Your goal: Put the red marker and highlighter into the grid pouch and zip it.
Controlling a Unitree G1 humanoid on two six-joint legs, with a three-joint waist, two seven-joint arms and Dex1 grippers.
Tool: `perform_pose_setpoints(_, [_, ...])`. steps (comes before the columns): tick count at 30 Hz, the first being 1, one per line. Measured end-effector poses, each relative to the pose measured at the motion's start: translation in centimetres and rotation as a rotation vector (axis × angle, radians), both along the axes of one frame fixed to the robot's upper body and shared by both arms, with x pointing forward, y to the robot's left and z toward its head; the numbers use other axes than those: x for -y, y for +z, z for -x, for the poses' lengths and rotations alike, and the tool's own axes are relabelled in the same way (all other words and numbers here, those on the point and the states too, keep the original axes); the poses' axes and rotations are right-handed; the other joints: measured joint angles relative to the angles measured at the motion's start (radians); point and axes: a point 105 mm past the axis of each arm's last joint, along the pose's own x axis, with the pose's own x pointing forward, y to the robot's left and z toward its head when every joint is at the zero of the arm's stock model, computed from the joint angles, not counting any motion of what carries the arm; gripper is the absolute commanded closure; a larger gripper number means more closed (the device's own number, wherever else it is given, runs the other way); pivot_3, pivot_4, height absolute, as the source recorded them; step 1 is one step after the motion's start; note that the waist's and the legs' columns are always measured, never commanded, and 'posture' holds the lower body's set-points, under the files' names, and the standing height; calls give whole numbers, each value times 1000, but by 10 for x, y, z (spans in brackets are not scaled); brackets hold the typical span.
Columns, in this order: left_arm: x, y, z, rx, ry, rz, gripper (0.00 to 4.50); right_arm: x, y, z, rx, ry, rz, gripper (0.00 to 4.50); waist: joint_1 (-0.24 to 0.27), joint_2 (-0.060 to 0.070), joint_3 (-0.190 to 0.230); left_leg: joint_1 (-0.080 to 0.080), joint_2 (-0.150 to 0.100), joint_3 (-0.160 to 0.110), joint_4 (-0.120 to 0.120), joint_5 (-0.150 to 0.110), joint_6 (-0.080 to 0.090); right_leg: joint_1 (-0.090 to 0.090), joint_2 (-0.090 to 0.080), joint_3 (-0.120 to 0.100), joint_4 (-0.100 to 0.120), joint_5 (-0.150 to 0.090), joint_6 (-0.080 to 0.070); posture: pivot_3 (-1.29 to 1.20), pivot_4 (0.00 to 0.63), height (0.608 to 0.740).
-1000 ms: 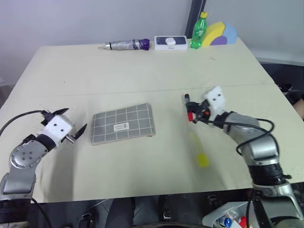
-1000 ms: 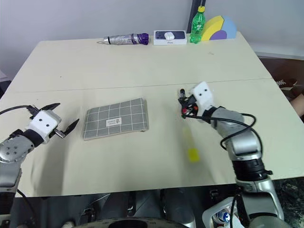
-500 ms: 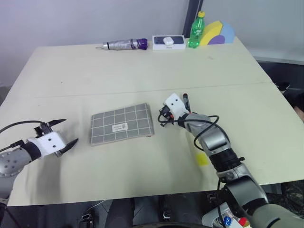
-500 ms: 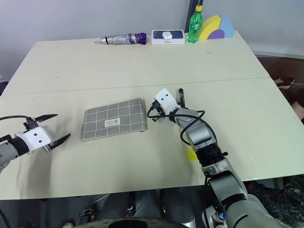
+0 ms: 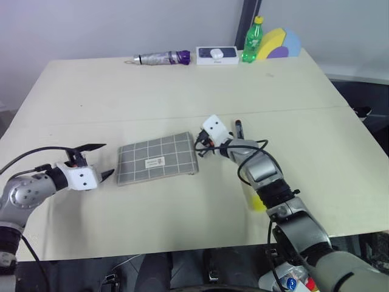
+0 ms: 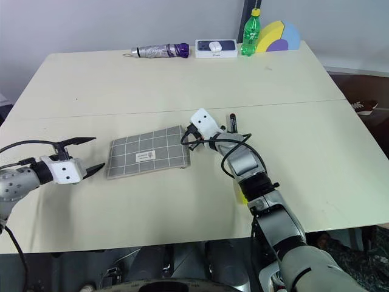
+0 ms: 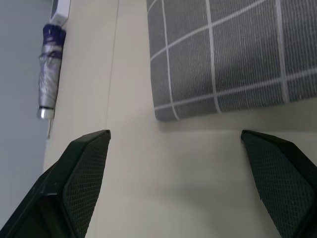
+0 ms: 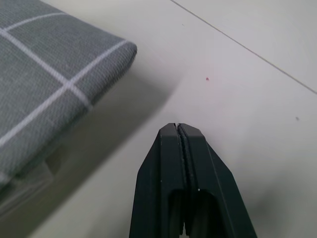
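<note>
the highlighter (image 5: 259,201) lay nearest on the table (image 5: 121,91), mostly hidden behind the right forearm, just its yellow cap showing. the left gripper (image 5: 97,161) sat just off the left edge of the grid pouch (image 5: 158,159), fingers spread wide with nothing in them. the right gripper (image 8: 178,130) had its fingers pressed together, empty, right beside the pouch's far right corner. the red marker (image 5: 239,128) lay just right of that gripper. along the far edge were a folded umbrella (image 5: 159,58), a white-and-navy box (image 5: 217,55) and a green bottle (image 5: 252,40).
</note>
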Motion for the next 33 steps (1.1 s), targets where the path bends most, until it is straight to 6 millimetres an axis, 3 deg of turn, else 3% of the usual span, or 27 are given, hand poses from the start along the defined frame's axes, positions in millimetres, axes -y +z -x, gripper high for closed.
perform_pose_setpoints(6, [24,-2,-4,14,-109,28,0,-22,-2,6,-6,64,3,4452,2,0,0,-1,-1,1,0,0,0,0,-2,0,0,0,1,0,150,740])
perform_pose_setpoints(12, [47,-4,3,14,-209,62,0,-28,-2,9,-3,92,20,4452,-1,0,0,-1,-1,2,0,0,0,0,-3,0,0,1,1,0,150,740])
perform_pose_setpoints(25, [60,-10,22,-30,-239,137,0,-35,-3,11,-25,95,12,4452,-5,0,0,0,-1,2,0,0,0,0,-2,1,0,1,1,0,150,740])
perform_pose_setpoints(33, [47,-10,37,-31,-196,139,0,-35,-2,10,-26,82,8,4452,-17,0,0,-1,-1,2,-1,0,0,-1,-2,1,0,1,1,0,150,740])
